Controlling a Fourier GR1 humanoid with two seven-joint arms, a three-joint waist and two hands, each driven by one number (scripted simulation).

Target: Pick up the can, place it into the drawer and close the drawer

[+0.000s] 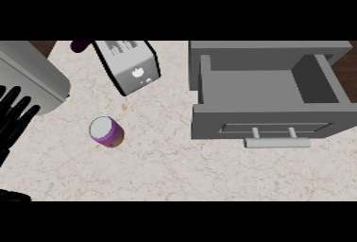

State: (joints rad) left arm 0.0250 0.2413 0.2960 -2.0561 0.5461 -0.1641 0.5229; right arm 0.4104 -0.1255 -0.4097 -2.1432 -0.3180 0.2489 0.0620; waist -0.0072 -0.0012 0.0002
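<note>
A purple can [106, 131] with a pale lid and an orange base stands upright on the speckled counter, left of centre. To its right a grey drawer [266, 124] is pulled open, its inside bare, with a light handle [276, 141] on its front. My left hand [14, 118] rests at the left edge with straight fingers pointing up, well apart from the can and holding nothing. My right hand shows nowhere in the view.
A grey boxy appliance [129, 64] leans at the back, just above the can. A large grey rounded object [31, 75] fills the upper left corner. A dark purple item [80, 45] peeks out at the back edge.
</note>
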